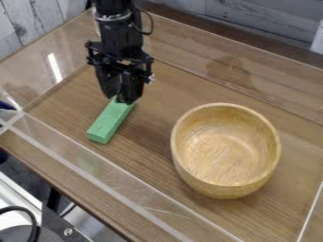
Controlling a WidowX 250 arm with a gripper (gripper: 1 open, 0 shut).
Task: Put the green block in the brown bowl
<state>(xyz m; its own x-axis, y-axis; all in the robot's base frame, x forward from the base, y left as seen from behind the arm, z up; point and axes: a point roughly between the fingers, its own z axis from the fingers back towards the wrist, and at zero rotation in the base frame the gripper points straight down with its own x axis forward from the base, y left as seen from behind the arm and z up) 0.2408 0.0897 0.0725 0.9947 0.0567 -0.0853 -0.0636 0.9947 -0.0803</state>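
Note:
The green block (109, 122) lies flat on the wooden table, left of centre, its long axis running from near left to far right. My gripper (123, 92) points straight down over the block's far end, its black fingers (109, 85) spread apart on either side of that end. It is open and holds nothing. The brown bowl (228, 149) stands upright and empty to the right of the block, well apart from it and from the gripper.
Low clear plastic walls (76, 156) fence the wooden table (214, 71) along the near and left sides. A grey planked wall stands behind the arm at the top left.

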